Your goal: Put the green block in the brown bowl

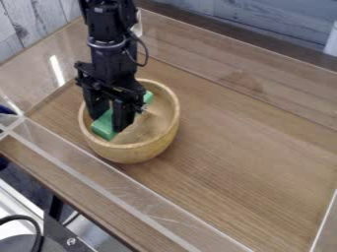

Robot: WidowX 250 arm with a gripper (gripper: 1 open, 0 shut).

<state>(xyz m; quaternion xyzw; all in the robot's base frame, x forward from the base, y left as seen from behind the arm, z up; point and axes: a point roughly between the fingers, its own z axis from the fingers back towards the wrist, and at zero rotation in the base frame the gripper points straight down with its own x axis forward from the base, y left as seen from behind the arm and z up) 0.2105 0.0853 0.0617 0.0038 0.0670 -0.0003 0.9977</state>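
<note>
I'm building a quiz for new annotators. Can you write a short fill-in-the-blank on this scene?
1. The gripper reaches down into the ____.
2. The block at its fingers is coloured ____.
3. The bowl stands on a ____ table.
4. The gripper points straight ____.

Missing words: bowl; green; wooden; down
</note>
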